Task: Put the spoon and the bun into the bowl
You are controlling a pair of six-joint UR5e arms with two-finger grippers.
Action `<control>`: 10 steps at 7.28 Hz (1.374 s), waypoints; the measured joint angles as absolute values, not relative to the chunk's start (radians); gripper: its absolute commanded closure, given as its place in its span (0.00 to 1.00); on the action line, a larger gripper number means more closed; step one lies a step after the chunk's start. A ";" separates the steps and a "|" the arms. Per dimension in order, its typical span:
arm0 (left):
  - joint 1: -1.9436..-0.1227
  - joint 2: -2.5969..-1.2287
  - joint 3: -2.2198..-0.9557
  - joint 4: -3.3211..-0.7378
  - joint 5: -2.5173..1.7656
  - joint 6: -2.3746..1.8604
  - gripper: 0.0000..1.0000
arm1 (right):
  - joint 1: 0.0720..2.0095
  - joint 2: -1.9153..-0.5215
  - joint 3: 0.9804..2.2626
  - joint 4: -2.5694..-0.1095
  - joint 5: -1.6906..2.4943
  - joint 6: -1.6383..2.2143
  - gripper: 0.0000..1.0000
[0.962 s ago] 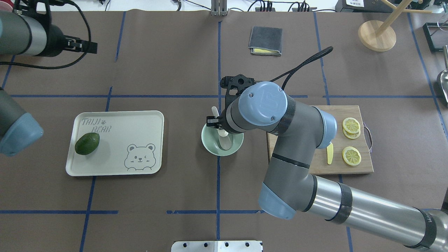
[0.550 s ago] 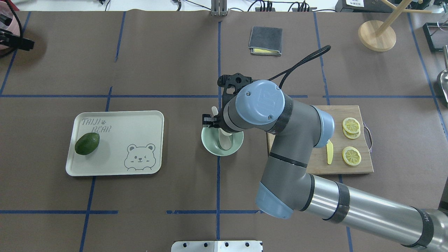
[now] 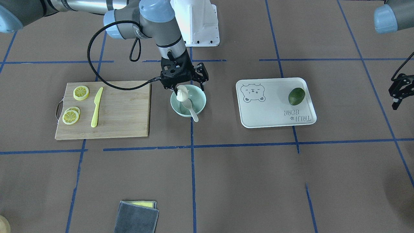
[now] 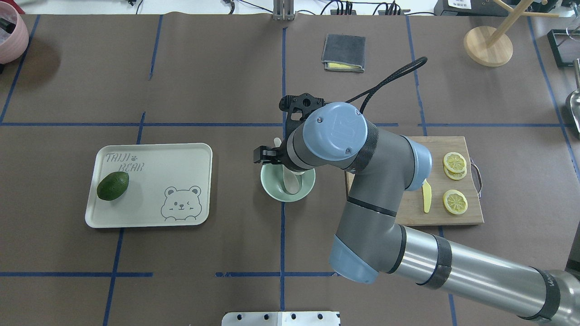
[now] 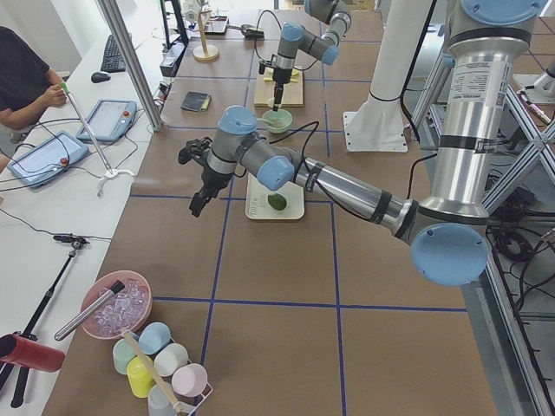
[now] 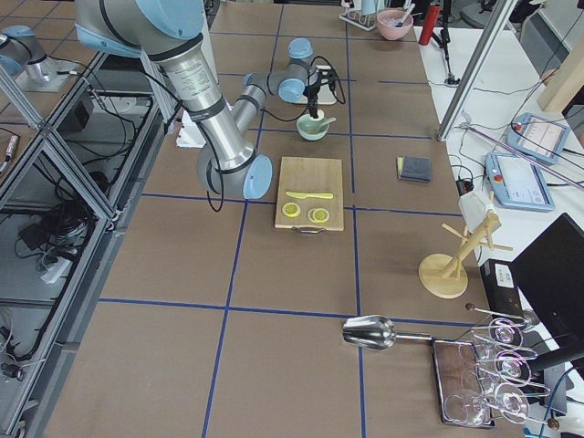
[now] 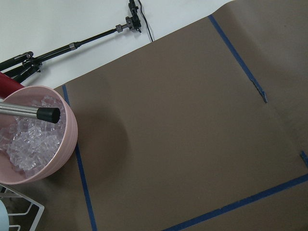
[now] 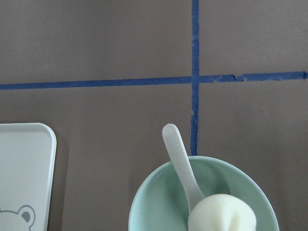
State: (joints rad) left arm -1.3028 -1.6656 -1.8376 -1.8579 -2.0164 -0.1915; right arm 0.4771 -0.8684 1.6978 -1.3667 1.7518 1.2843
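The mint-green bowl (image 3: 199,97) stands at the table's middle; it also shows in the overhead view (image 4: 274,190) and the right wrist view (image 8: 159,207). The white bun (image 3: 181,93) (image 8: 221,214) hangs above it. The off-white spoon (image 3: 193,113) (image 4: 291,181) (image 8: 177,151) lies in the bowl with its handle over the rim. My right gripper (image 3: 187,87) hovers just above the bowl, open, with the bun still clinging to a finger. My left gripper (image 3: 399,94) hangs far off to the left, open and empty, away from the bowl.
A white bear-print tray (image 3: 275,110) holds an avocado (image 3: 296,96). A wooden board (image 3: 123,110) carries lemon slices (image 3: 81,93) and a yellow knife (image 3: 96,106). A grey cloth (image 3: 137,216) lies at the far side. A pink bowl of ice (image 7: 29,139) sits under my left wrist.
My left arm has pulled back out of the overhead view to the left. My right gripper's visible finger has shifted left over the bowl's edge. The bowl and spoon have not moved.
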 measured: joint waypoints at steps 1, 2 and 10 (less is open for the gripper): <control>-1.334 -1.665 -1.805 -1.829 -2.041 -0.142 0.00 | 0.477 -0.868 1.698 -1.367 1.752 1.284 0.00; -1.376 -1.665 -1.774 -1.785 -2.086 -0.084 0.00 | 0.477 -0.868 1.698 -1.367 1.752 1.284 0.00; -1.532 -1.620 -1.619 -1.666 -2.331 0.109 0.00 | 0.698 -0.989 1.893 -1.627 1.929 1.055 0.00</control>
